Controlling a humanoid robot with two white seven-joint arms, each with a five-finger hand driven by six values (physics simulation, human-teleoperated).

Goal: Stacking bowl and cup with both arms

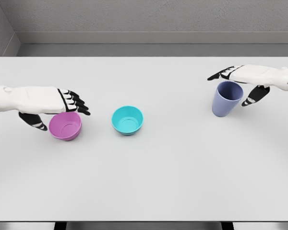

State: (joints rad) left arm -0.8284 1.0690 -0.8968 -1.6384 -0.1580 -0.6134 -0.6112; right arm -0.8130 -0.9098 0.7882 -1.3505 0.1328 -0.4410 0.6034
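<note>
Head view of a white bench [149, 177] set against a grey wall, carrying three vessels. At left stands a pink bowl [66, 126], upright with its opening facing up; near it, toward the middle of the bench, stands a teal bowl [127, 120], likewise upright and apart from the pink one. Well away at right is a blue-violet cup [226, 98], standing upright with its mouth facing up. The left hand [55, 108], entering from the left edge, lies over the far-left rim of the pink bowl: its dark fingers [77, 101] extend above the rim and the thumb drops beside the bowl's left wall, so the hand brackets the bowl with fingers spread; whether it actually touches the bowl cannot be told. The right hand [242, 84], entering from the right edge, sits at the cup's upper rim, fingers reaching past the far side and the thumb [254, 96] lying just to the cup's right, loosely spread about the cup; a firm grip cannot be confirmed. Both bowls and the cup stand separately on the bench, none nested in another.
</note>
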